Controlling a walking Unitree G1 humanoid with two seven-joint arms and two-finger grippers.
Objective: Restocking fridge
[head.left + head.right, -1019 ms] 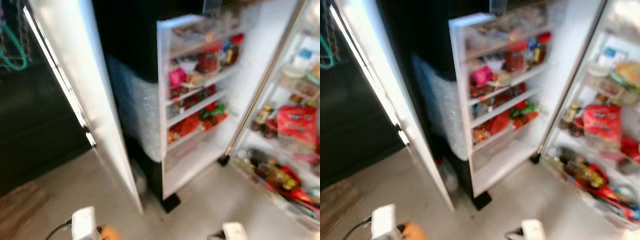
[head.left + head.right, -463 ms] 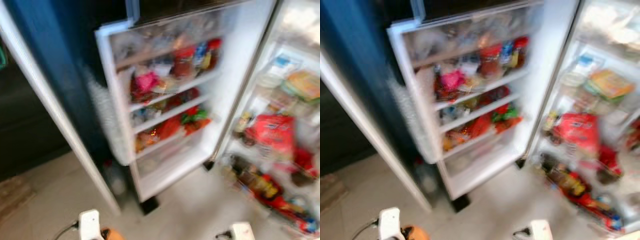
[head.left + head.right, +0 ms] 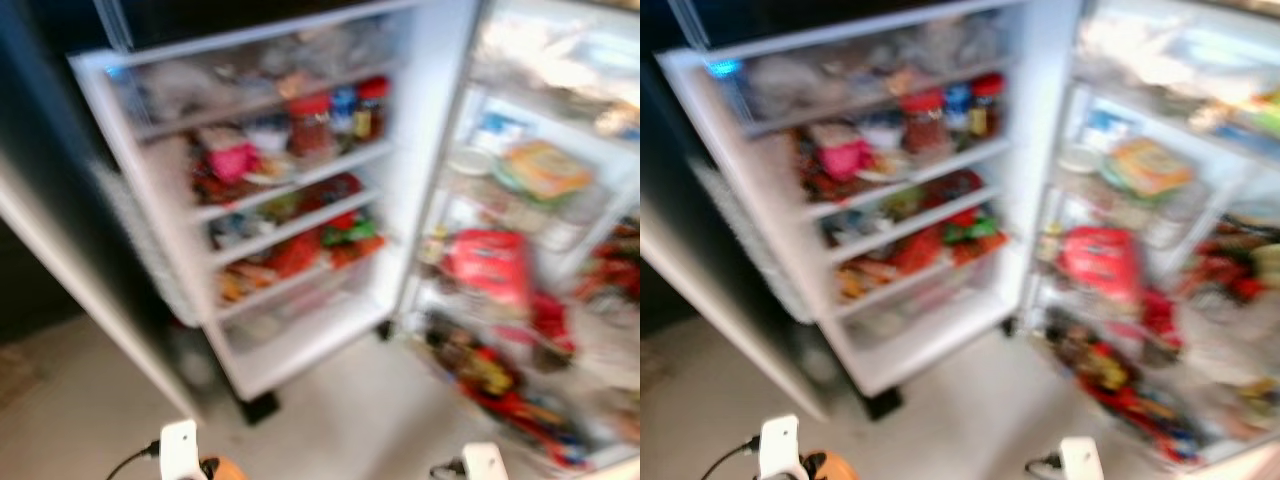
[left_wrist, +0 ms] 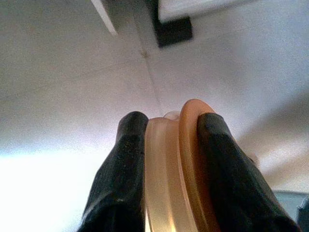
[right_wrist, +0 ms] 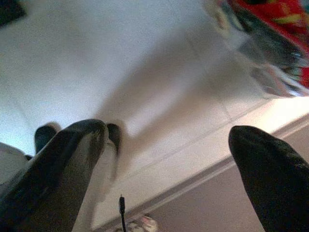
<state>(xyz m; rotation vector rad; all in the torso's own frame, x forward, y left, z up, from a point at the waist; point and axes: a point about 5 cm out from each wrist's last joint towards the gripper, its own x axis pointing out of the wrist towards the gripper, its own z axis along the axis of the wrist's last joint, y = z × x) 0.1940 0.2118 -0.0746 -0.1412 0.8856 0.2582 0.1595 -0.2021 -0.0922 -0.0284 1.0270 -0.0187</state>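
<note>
While the head views are blurred, the left gripper (image 4: 166,145) clearly pinches an orange-lidded jar (image 4: 174,169) between its two fingers, low over the tiled floor (image 4: 72,72). The open fridge (image 3: 520,200) stands ahead and higher, its inner shelves on the left side, so the left arm is the one to lift. The right gripper (image 5: 166,145) hangs with fingers spread, empty. No label can be read.

Home kitchen — open, well-stocked fridge (image 3: 420,150), pale tiled floor (image 3: 340,420).
</note>
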